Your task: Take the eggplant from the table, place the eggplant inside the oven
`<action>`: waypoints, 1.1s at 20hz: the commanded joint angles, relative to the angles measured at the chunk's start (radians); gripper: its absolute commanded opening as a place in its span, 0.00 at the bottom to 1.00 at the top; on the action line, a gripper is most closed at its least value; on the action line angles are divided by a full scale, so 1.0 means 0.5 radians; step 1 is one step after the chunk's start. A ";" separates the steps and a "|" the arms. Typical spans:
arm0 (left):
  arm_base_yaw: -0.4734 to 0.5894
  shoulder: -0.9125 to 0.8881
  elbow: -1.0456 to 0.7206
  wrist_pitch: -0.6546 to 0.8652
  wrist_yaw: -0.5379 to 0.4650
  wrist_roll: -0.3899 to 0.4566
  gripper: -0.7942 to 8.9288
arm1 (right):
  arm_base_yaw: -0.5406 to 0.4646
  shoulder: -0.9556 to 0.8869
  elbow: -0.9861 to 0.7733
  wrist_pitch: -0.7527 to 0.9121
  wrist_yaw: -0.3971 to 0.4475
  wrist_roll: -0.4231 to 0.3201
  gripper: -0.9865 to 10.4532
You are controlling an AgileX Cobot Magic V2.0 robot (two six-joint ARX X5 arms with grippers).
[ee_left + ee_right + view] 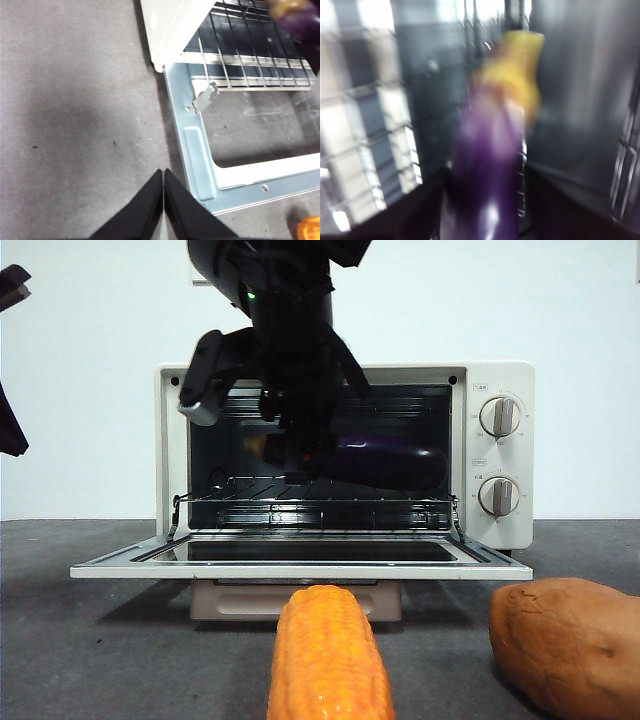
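The cream-white oven (500, 380) stands with its door (300, 565) folded down flat. Inside the cavity, the dark purple eggplant (395, 462) hangs level just above the wire rack (320, 505). My right gripper (300, 455) reaches in from above and is shut on the eggplant's left part. The right wrist view is blurred. It shows the eggplant (485, 175) with a yellowish end between the dark jaws of my right gripper (487, 197). My left gripper (163, 172) is shut and empty, above the table (75, 125) beside the door's corner. The eggplant's end (300, 20) shows there.
An orange-yellow corn cob (328, 660) lies on the table in front of the open door. A brown-orange sweet potato (570, 640) sits at the front right. The waiting left arm shows as a black tip (12, 285) at the upper left edge.
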 commanded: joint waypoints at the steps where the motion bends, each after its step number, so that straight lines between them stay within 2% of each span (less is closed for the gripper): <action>1: 0.002 0.014 0.010 0.017 0.011 -0.004 0.09 | 0.027 0.037 0.027 0.059 0.011 0.098 0.39; 9: 0.002 0.014 0.010 0.017 0.010 -0.002 0.09 | 0.043 0.037 0.027 0.090 0.052 0.150 0.39; 22: 0.002 0.014 0.010 0.020 0.010 -0.002 0.09 | 0.058 0.036 0.028 0.093 0.053 0.150 0.39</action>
